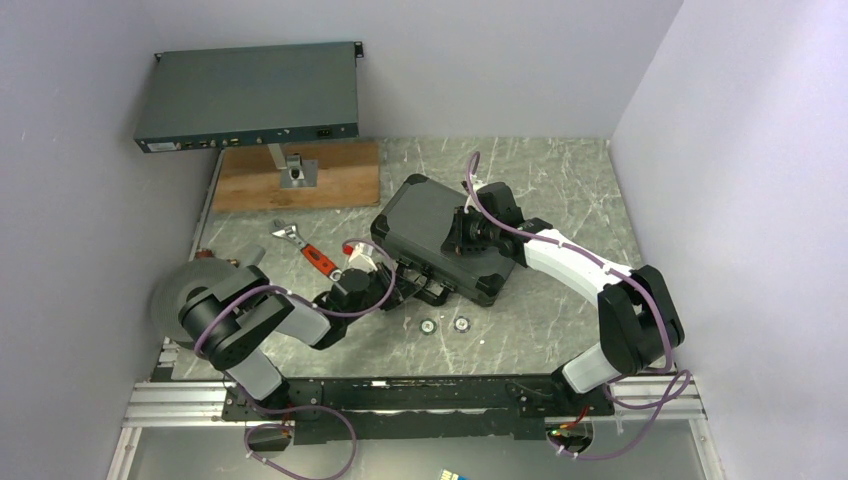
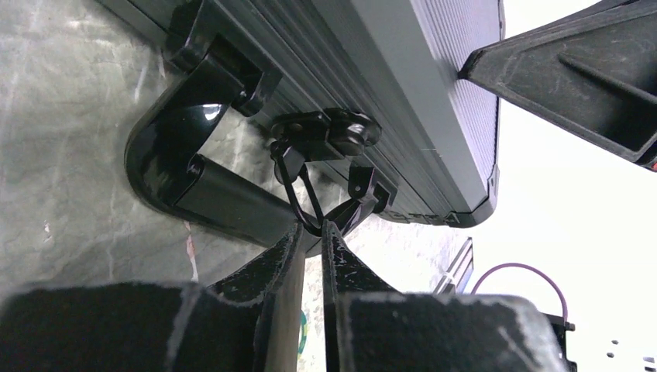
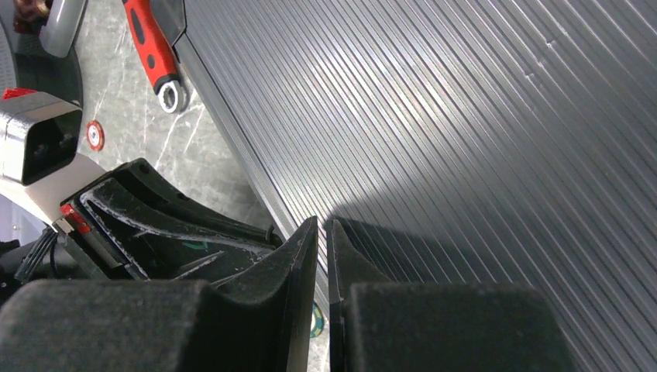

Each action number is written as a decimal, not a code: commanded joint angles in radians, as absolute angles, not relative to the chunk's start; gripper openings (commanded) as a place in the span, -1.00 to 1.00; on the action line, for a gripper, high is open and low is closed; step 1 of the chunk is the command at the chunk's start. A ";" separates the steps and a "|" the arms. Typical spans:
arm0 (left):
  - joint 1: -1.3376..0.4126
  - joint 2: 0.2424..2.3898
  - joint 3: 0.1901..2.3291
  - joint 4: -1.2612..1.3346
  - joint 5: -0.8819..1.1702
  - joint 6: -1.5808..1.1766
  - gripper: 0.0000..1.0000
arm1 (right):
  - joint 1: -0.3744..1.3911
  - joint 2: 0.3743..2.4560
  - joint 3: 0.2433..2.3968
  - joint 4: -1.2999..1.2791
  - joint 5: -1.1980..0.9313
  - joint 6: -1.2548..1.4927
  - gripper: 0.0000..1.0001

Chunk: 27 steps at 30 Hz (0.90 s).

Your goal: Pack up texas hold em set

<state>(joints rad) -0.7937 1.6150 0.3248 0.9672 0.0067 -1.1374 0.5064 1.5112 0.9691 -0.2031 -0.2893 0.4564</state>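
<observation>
**Latch side first:** we see the left fingers drawn together to a sliver, their tips pinching the wire loop of a latch on the front edge of the black case. The latch sits just beside the glossy carry handle, which lies down against the surface.

The right fingers are pressed fully together and hold nothing. Their tips rest on the ribbed lid, near its front edge.

From above, we find the case closed and flat on the grey marbled surface, turned at an angle. The left arm reaches to its near edge and the right arm comes over the top. 2 small round chips lie side by side on the surface just in front of the case, outside it.

A red-handled wrench lies to the left of the case, near it but not touching. Beyond it a wooden board sits at the far edge, and a flat grey rack box is raised above that board.
</observation>
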 commanded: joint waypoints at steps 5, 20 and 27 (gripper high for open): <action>-0.798 1.566 0.413 0.953 0.023 -1.055 -0.72 | 0.507 1.571 0.901 -0.359 -0.224 0.425 -0.74; -0.798 1.580 0.544 0.851 0.027 -0.991 -0.70 | 0.508 1.572 0.887 -0.351 -0.227 0.422 -0.74; -0.798 1.564 0.553 0.825 0.017 -0.968 -0.68 | 0.508 1.578 0.887 -0.351 -0.227 0.422 -0.74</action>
<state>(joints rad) -0.7937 1.5925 0.5255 0.8387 0.0143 -1.0065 0.5064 1.5112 0.9527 -0.1741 -0.2974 0.4564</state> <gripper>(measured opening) 0.153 0.130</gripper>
